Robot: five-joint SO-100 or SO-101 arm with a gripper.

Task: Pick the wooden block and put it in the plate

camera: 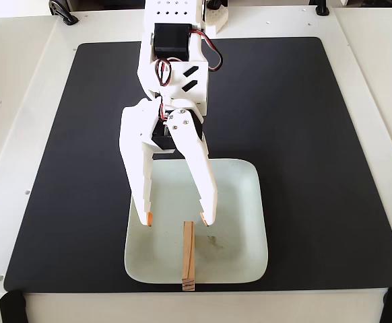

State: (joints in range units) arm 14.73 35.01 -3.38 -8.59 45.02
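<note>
In the fixed view, the wooden block, a light-tan bar, lies lengthwise on the plate, its near end resting over the plate's front rim. The plate is pale mint-white, square with rounded corners, and sits at the front middle of the black mat. My white gripper hangs over the plate with its jaws spread wide and nothing between them. Its fingertips are just behind the block's far end, apart from it.
A black mat covers most of the white table. The arm's body reaches in from the back middle. Black clamps sit at the table's front corners and back edge.
</note>
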